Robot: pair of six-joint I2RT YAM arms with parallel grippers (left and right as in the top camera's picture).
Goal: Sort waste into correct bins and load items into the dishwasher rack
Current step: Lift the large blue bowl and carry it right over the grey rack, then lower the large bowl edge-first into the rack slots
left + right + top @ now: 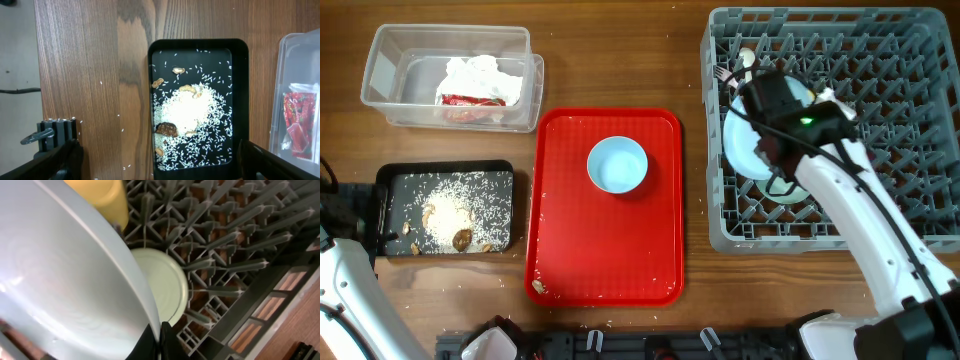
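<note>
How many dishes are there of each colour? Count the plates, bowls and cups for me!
Light blue: 2, the plate in the rack and the small bowl on the red tray
Mint green: 1, the mint bowl in the rack
Yellow: 1, the cup in the rack
Total: 4

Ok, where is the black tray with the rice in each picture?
Overhead: the black tray sits at the lower left, below the clear tub.
Left wrist: the black tray fills the middle, with the clear tub at the right edge.
Right wrist: not in it; only the light blue plate and the rack show.
Shared landmark: the red wrapper inside the clear tub.
</note>
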